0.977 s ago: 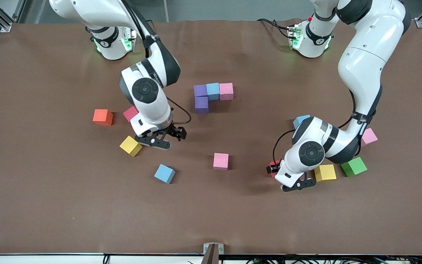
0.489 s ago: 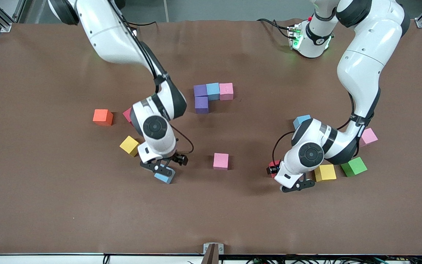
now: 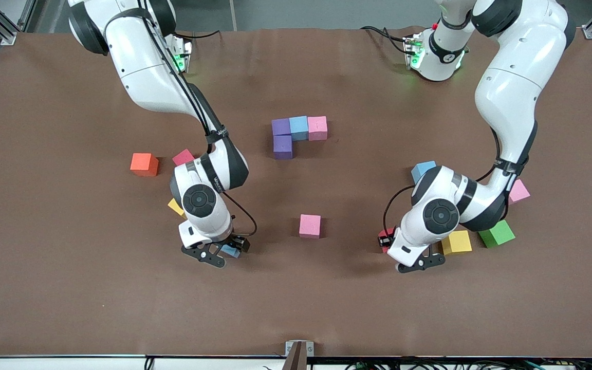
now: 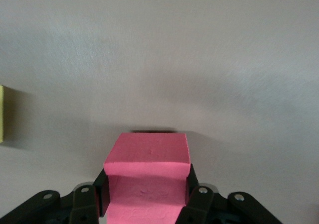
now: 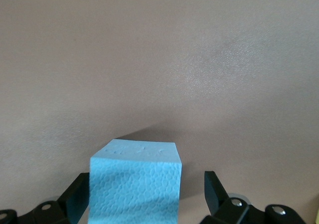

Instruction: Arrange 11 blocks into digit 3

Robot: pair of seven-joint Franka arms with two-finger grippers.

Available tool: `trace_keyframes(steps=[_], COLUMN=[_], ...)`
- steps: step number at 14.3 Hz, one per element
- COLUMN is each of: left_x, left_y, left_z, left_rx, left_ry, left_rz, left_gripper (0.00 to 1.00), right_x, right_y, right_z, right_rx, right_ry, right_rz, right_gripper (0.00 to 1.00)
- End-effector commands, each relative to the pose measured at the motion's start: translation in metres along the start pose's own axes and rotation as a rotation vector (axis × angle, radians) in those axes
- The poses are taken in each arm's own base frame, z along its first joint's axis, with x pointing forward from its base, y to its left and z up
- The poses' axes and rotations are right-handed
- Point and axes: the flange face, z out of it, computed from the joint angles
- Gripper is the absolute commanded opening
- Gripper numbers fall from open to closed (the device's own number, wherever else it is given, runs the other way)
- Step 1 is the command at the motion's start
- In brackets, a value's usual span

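The right tool stood low over the brown table with its fingers apart and a small light blue foam cube between them. In the right wrist view one finger lay against the cube's side while the other stood clear of it, so the cube sat off-centre in the opening and was not yet gripped.

The started digit 3, a short bar of purple, light blue and pink foam cubes with a second purple cube joined under its purple end, lay farther from the front camera than that tool and toward the left arm's end of the table from it. That is probably the direction any carry would take once the fingers closed.

The left tool, toward the left arm's end of the table, was clamped on a small deep pink foam cube, with both fingers pressed to its sides. Whether that cube had left the table could not be told.

A loose pink foam cube lay on the table between the two tools
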Motion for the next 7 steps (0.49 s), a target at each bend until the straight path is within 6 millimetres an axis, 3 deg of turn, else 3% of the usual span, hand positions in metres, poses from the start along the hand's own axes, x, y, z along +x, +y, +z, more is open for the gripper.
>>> trace_keyframes(steps=[1, 3, 5, 6, 7], left_x=[-0.002, -0.01, -0.015, -0.016, -0.018], left_y=[-0.001, 0.002, 0.009, 0.011, 0.011], left_z=[-0.043, -0.053, -0.071, -0.082, -0.082], left_rx=[0.013, 0.049, 0.03, 0.018, 0.017], left_ry=[0.028, 0.006, 0.022, 0.03, 0.017], left_rz=[-0.026, -0.129, -0.293, -0.359, -0.416], left_gripper=[0.44, 0.44, 0.44, 0.45, 0.47], right_x=[0.001, -0.001, -0.008, -0.012, -0.021], right_y=[-0.004, -0.006, -0.009, -0.012, -0.018], right_z=[0.005, 0.003, 0.003, 0.002, 0.002], right_rx=[0.012, 0.017, 0.008, 0.003, 0.006], right_ry=[-0.002, -0.009, -0.019, -0.027, -0.039], right_rz=[0.009, 0.013, -0.007, -0.021, -0.053], right_gripper=[0.89, 0.59, 0.11, 0.03, 0.01])
